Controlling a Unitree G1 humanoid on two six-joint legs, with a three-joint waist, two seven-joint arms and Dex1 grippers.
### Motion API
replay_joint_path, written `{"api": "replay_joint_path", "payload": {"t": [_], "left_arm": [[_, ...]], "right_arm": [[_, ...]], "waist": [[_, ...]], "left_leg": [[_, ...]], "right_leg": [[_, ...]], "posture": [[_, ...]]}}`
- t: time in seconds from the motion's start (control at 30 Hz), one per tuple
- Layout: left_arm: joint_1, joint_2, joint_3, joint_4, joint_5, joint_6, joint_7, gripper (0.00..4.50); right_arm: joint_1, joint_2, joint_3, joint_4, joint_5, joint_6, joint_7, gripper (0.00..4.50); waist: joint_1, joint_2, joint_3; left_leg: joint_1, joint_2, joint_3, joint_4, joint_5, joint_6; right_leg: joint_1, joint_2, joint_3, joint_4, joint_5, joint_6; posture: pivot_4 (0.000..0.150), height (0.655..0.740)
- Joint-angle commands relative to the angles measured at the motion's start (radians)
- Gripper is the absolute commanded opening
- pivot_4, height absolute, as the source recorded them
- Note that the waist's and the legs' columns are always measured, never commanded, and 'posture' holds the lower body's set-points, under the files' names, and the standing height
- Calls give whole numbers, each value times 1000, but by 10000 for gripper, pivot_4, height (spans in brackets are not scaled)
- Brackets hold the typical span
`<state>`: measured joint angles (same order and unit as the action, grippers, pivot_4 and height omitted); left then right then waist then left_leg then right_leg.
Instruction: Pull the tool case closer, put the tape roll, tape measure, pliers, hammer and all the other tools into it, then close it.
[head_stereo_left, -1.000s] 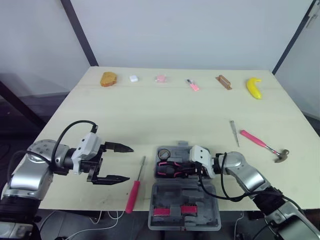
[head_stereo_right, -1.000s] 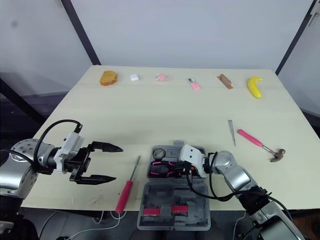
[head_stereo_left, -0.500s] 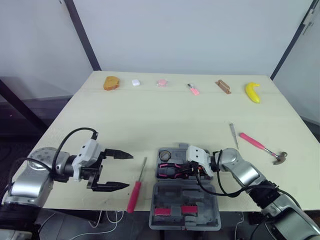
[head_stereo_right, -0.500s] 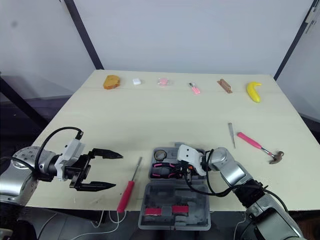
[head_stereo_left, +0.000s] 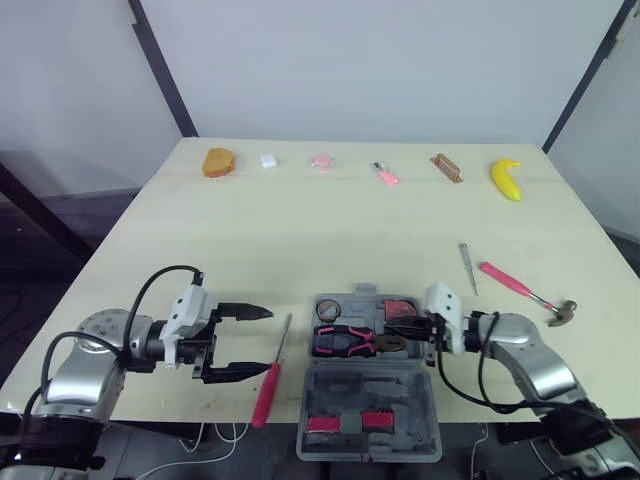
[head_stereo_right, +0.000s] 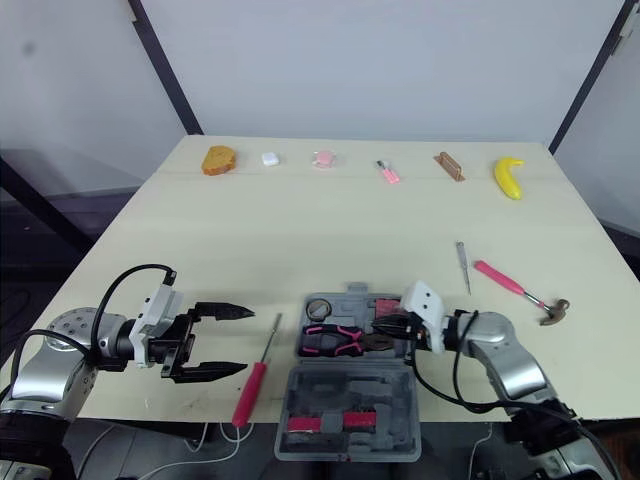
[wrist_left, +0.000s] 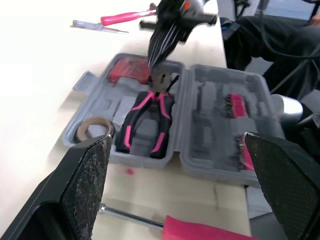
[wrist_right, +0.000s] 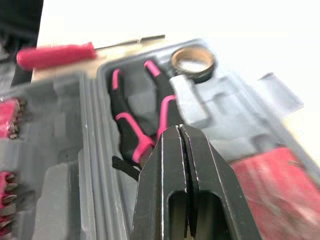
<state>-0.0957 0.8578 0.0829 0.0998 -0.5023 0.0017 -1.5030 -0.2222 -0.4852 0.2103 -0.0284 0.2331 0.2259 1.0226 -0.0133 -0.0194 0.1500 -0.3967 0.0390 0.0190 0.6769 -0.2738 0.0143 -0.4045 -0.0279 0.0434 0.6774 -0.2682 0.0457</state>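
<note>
Hanging spread wide at the pale wooden counter's front left, the left gripper is seen just beside a red-handled screwdriver. A brown tape roll, pink-and-black pliers and red tape measure are held in the open grey plastic tool case at the front edge, with the right gripper pinched together, empty, above the pliers' head. A pink-handled hammer is left on the counter further right.

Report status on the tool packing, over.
Open left gripper beside red screwdriver; right gripper shut over tool case. Case open, pliers and tape roll inside. Out on table: hammer, screwdriver.

Matt grey plastic tool case, pale wooden table
</note>
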Motion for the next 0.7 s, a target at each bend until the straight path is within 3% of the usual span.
{"api": "replay_joint_path", "payload": {"t": [0.03, 0.37, 0.47, 0.7], "left_arm": [[-3, -18, 0, 37, 28, -43, -5, 45000], [62, -57, 179, 235, -5, -99, 83, 45000], [121, -54, 236, 265, -9, -111, 87, 45000], [215, -35, 344, 351, -17, -94, 104, 45000]], "right_arm": [[61, -48, -85, -39, 41, -49, 11, 185], [294, -106, -490, 71, 191, -210, -27, 185], [359, -116, -602, 126, 221, -254, -36, 8638], [483, -128, -803, 237, 300, -291, -26, 44310]], "waist": [[1, 0, 0], [-1, 0, 0], [-1, 0, 1], [0, 0, 0]], "left_leg": [[0, 0, 0, 0, 0, 0], [0, 0, 1, 0, 0, 0], [0, 0, 1, -2, 0, 0], [1, 0, 1, -3, 0, 0]], "right_leg": [[0, 0, 0, 0, 0, 0], [0, 0, 0, 0, 0, 0], [0, -1, 1, -2, 0, 0], [0, -1, 1, -2, 0, 0]], "posture": [[1500, 7400], [1500, 7400], [1500, 7400], [1500, 7400]]}}
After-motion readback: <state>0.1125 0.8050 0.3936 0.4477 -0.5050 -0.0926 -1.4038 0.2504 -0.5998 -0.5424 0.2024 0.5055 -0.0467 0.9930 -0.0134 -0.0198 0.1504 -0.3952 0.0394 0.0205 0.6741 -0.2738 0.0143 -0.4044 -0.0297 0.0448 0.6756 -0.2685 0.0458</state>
